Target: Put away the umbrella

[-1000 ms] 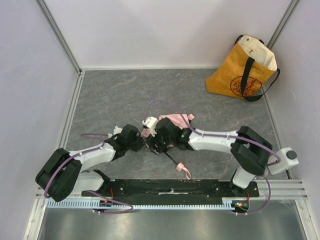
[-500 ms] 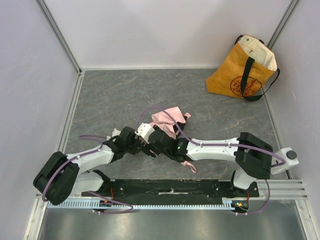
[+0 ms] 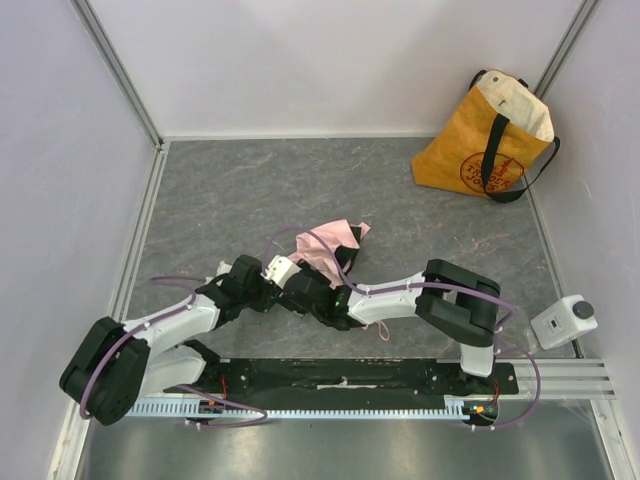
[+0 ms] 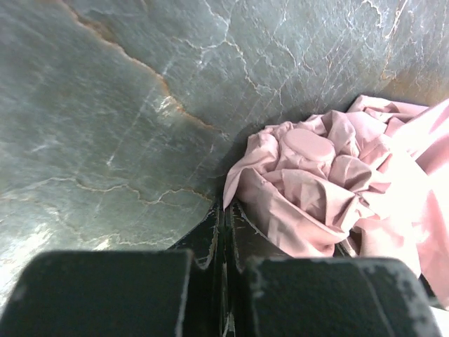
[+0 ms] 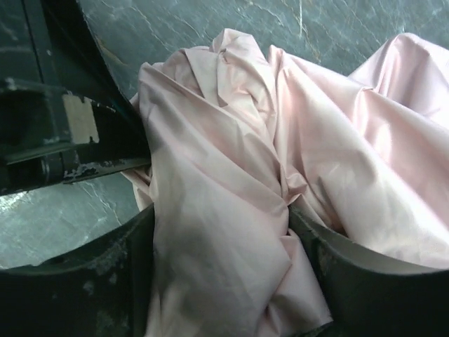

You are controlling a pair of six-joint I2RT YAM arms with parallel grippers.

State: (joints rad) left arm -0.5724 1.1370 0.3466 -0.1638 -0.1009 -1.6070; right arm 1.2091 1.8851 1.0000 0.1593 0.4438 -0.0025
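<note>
The umbrella (image 3: 332, 240) is a crumpled pale pink bundle on the grey floor, its strap (image 3: 384, 330) trailing toward the near rail. My right gripper (image 3: 296, 290) lies low at its near-left side. In the right wrist view the right gripper (image 5: 217, 232) has a thick fold of the pink umbrella (image 5: 231, 161) filling the wide gap and pressing on both fingers. My left gripper (image 3: 263, 290) meets it from the left. In the left wrist view the left gripper (image 4: 226, 208) is shut, its tip at the fabric's edge, beside the umbrella (image 4: 330, 189) and its round pink cap (image 4: 309, 146).
A yellow tote bag (image 3: 485, 140) with black handles stands open against the back right corner. Pale walls close in the floor on the left, back and right. The black base rail (image 3: 340, 375) runs along the near edge.
My right arm has folded its elbow and swung left, dragging the pink fabric left with it. The left gripper has drawn back a little to the left and stayed shut.
</note>
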